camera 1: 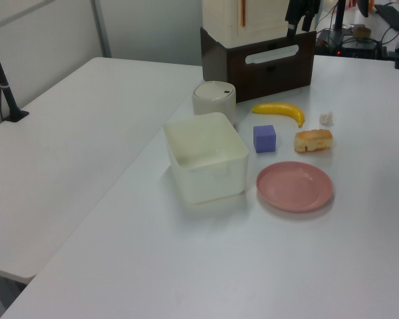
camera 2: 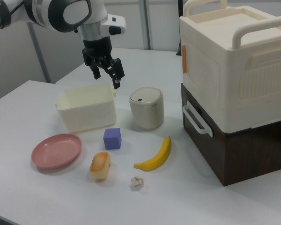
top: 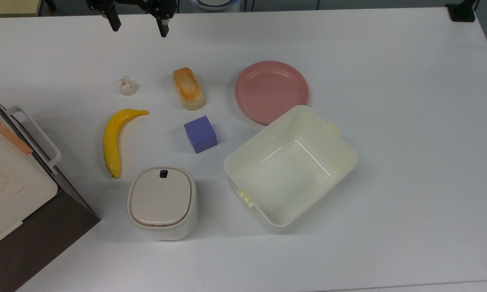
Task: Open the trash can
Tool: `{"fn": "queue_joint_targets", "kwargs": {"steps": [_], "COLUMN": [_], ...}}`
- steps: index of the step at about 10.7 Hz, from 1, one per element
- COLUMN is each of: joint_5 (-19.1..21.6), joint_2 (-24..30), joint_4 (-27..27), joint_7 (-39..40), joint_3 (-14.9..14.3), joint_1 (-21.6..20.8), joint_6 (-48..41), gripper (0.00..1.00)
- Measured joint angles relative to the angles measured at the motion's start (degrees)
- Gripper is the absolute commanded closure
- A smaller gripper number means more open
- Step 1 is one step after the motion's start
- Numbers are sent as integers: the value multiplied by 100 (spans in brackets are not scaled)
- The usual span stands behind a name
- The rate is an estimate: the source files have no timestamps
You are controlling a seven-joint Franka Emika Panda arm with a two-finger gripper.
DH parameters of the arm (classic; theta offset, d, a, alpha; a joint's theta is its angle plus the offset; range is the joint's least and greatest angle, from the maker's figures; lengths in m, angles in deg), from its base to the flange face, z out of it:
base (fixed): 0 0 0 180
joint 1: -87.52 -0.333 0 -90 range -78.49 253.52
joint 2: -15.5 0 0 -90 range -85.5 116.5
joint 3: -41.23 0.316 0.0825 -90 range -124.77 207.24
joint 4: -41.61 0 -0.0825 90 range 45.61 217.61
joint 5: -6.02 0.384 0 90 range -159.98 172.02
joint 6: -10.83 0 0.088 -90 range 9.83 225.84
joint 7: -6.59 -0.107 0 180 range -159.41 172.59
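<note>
Two spread fingers of the tool (top: 138, 24) show, its body in view too.

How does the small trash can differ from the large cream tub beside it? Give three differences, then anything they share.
The trash can is closed by a beige lid; the tub is open, showing its bare inside. The trash can is clearly smaller than the tub. The trash can carries a dark button on top; the tub has side tabs instead. Both are cream plastic containers with rounded corners, standing upright on the table.

Overhead plus two opposing obliques
</note>
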Motion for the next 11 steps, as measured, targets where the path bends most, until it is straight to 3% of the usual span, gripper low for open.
{"fn": "queue_joint_targets", "kwargs": {"steps": [4, 11], "joint_5": [-24, -63], "joint_2": [4, 4], "joint_4": [-3, -3], "joint_7": [86, 147], "joint_3": [-226, -235], "joint_1": [-4, -12], "joint_6": [-216, -217], "gripper": [0, 0]}}
